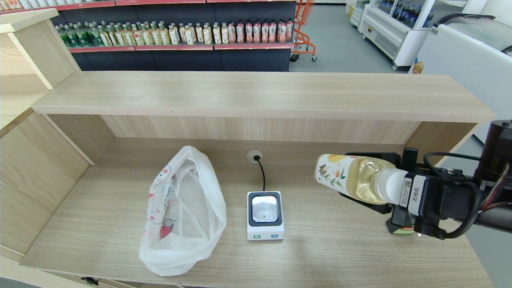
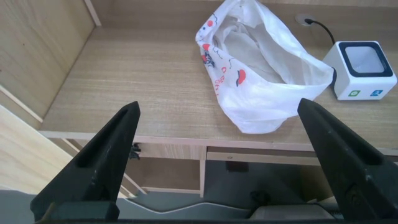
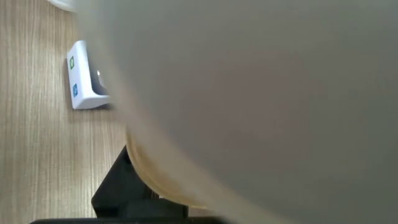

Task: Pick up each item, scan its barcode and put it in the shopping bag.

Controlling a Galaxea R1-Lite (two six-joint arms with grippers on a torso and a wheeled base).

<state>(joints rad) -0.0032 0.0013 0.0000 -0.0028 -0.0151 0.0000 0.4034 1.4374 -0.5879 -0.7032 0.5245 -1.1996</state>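
Closest to me is the bottle (image 1: 340, 174), lying sideways in the air with its base toward the middle of the counter (image 1: 340, 248) and its cap back at the wrist. The right gripper (image 1: 362, 179) is clamped around its body from either side. It is a smooth, round, liquid-filled thing held level, so I'd worry it could roll or slide in that grip. I also can't tell which way its barcode faces, and if it is turned away the scan may fail. The left gripper (image 2: 217, 143) hangs off the counter's front edge, fingers spread wide and holding nothing. Farther back, the shopping bag (image 1: 182, 212) slumps near that front edge, its mouth only partly agape. A bottle pushed in sideways could snag the rim or shove the limp bag along. Just beside the bag sits the scanner (image 1: 265, 215), window up and well apart from the bottle, its cable (image 1: 262, 172) running back to a hole.
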